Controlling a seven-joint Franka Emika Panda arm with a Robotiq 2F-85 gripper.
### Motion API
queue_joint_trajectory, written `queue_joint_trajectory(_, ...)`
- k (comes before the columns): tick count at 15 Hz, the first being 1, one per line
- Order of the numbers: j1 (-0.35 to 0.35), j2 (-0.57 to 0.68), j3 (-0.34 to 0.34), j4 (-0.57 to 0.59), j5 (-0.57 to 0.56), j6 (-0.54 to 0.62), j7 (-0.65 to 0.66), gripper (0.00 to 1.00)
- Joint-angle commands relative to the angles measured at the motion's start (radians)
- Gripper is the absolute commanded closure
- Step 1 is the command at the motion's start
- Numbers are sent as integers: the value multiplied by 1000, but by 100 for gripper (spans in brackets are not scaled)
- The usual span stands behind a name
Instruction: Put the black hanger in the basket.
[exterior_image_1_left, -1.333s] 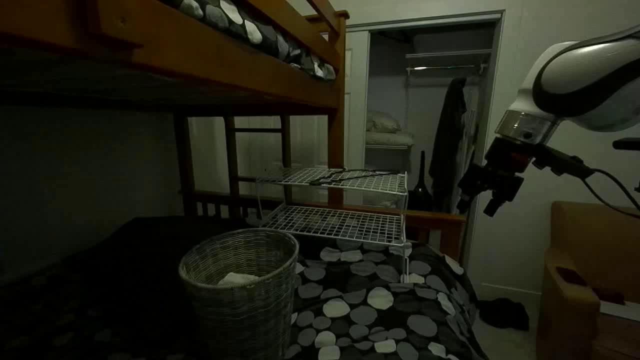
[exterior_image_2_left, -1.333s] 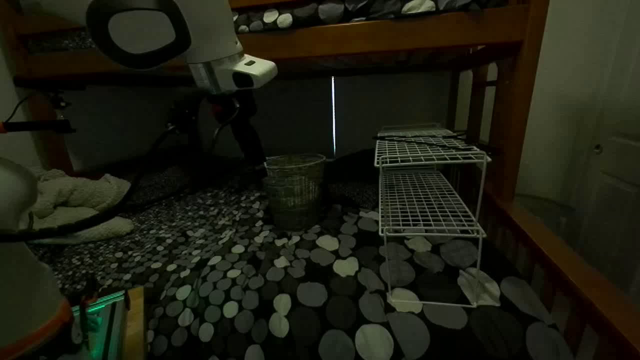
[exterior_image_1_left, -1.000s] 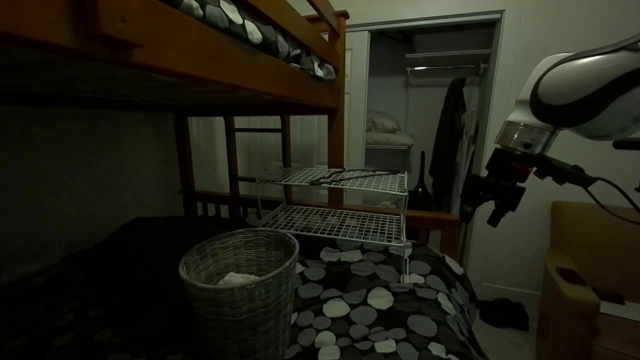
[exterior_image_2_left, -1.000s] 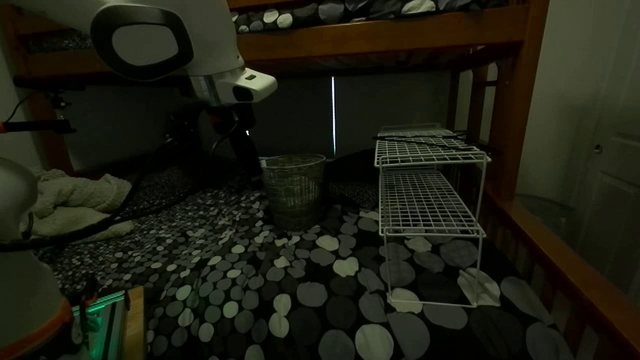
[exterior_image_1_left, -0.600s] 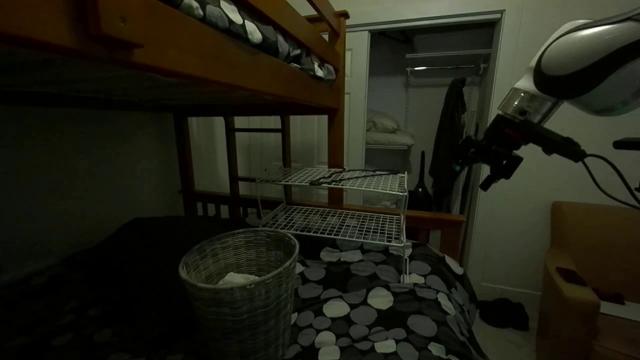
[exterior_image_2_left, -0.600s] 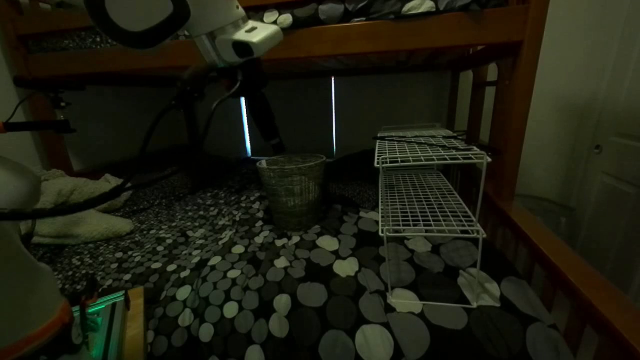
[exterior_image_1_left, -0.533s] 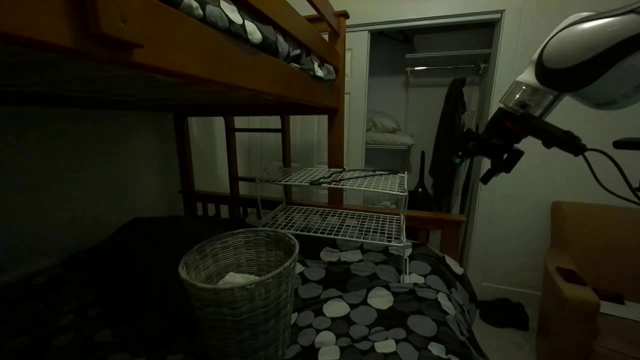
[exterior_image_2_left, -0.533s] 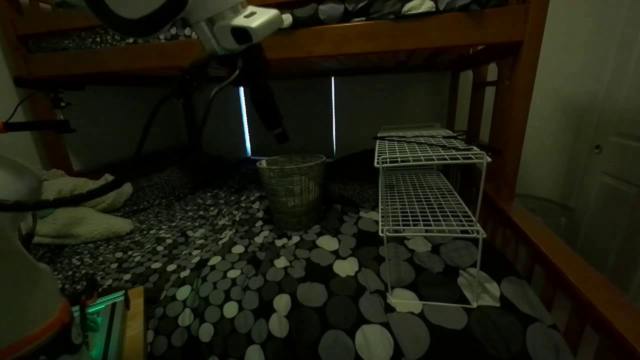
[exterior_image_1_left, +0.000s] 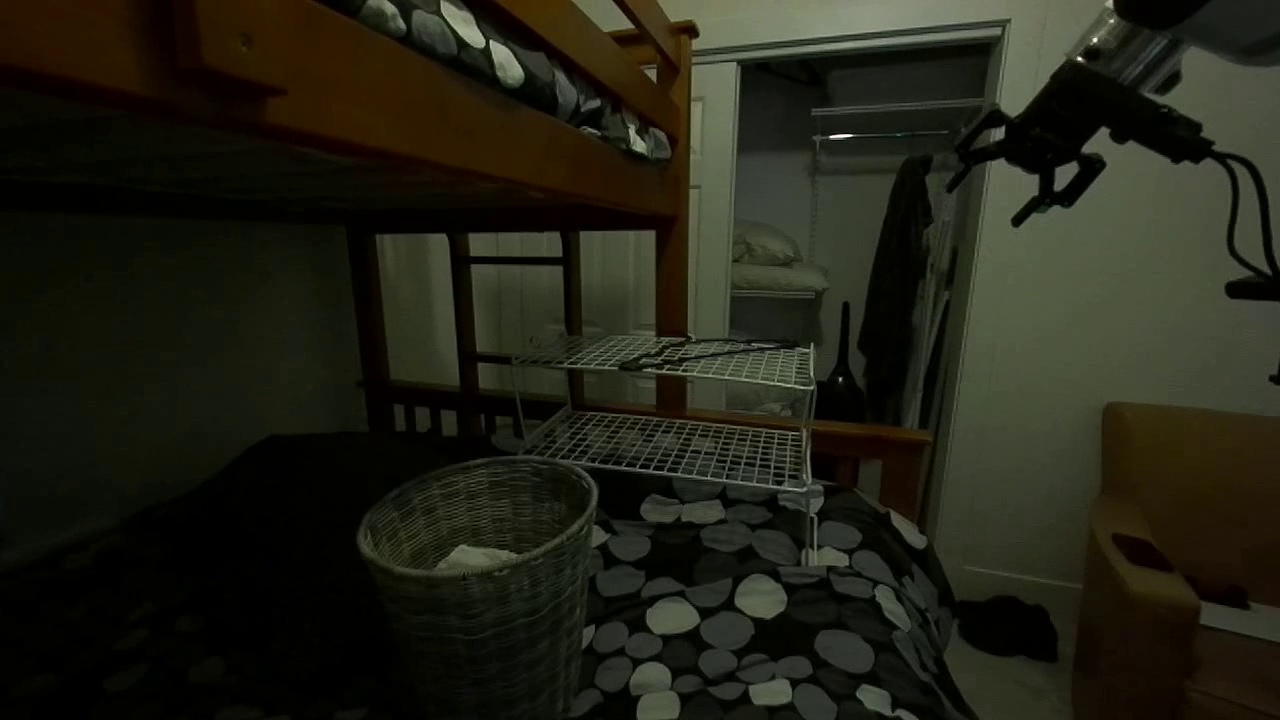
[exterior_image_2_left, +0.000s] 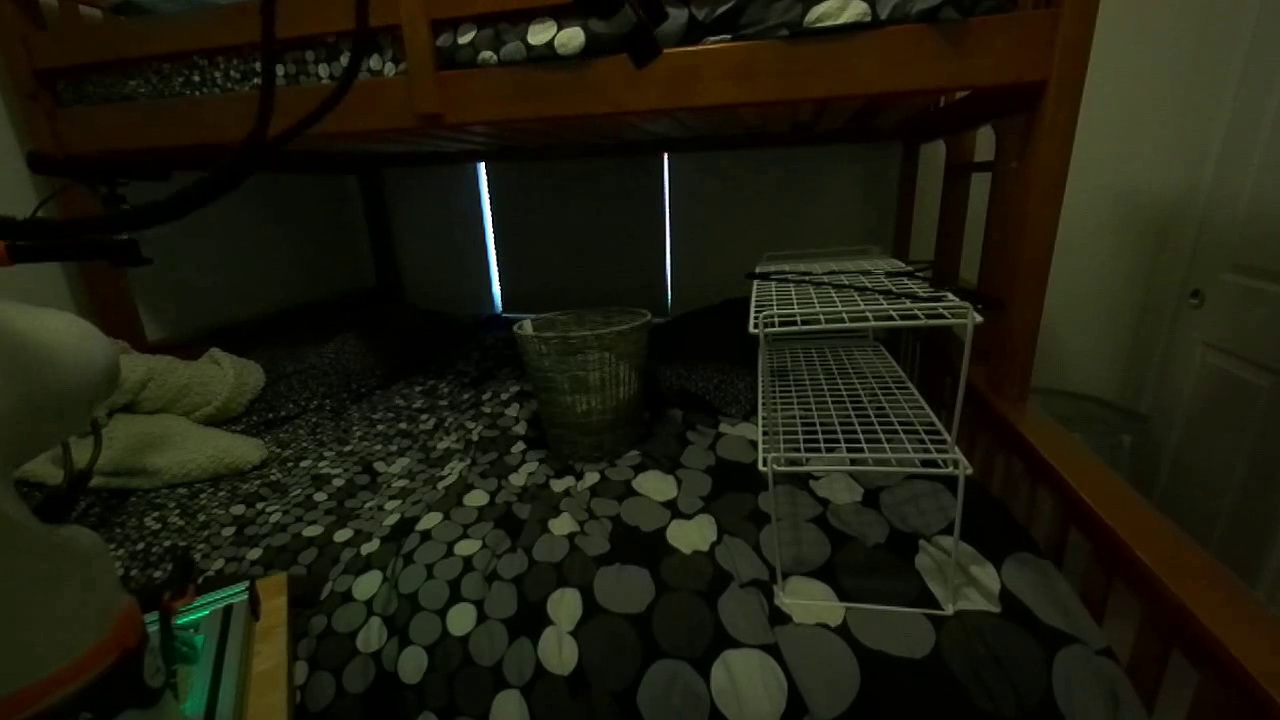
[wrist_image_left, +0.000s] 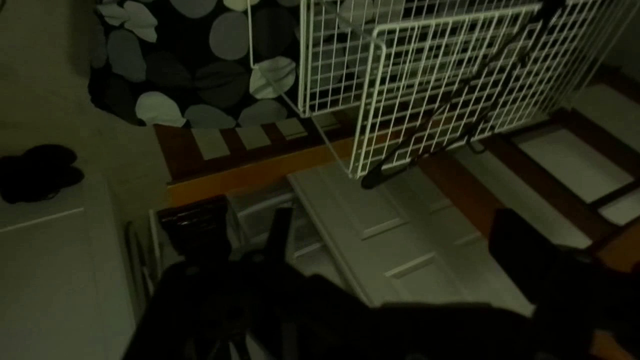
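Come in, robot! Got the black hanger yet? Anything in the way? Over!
Hand open, holding nothing. Black hanger lying on top of white wire rack, not in basket. Hanger might snag on rack.

Dark dotted bed (exterior_image_2_left: 620, 590) in front of me — woven basket (exterior_image_2_left: 592, 395) upright on it, two-tier white wire rack (exterior_image_2_left: 860, 467) near that, crumpled cream fleece (exterior_image_2_left: 165, 445) well apart from both.

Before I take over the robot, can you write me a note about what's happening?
Gripper: open, holding nothing, up in the air.
Black hanger: lying on the upper white wire shelf.
Woven basket: upright on the spotted bedding.
Done: nothing placed in the basket yet by the gripper's look; hanger not in it.
Left: grab the hanger, lift it, lower it into the basket.
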Motion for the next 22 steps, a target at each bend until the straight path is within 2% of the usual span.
queue_joint_trajectory(1,-12,22,-5,42,-4,-15,24,0)
queue_joint_trajectory(4,-19,56,-6,80,-4,-21,49,0)
queue_joint_trajectory(11,-19,61,-5,81,-4,-21,54,0)
queue_joint_trajectory(16,-63,317,165,224,-196,-78,233,0)
queue_joint_trajectory(19,-25,505,203,374,-295,-165,340,0)
queue_joint_trajectory(20,-55,570,241,427,-295,-188,339,0)
queue_joint_trajectory(21,-44,636,240,487,-288,-202,324,0)
queue_joint_trajectory(22,36,697,169,543,-266,-216,282,0)
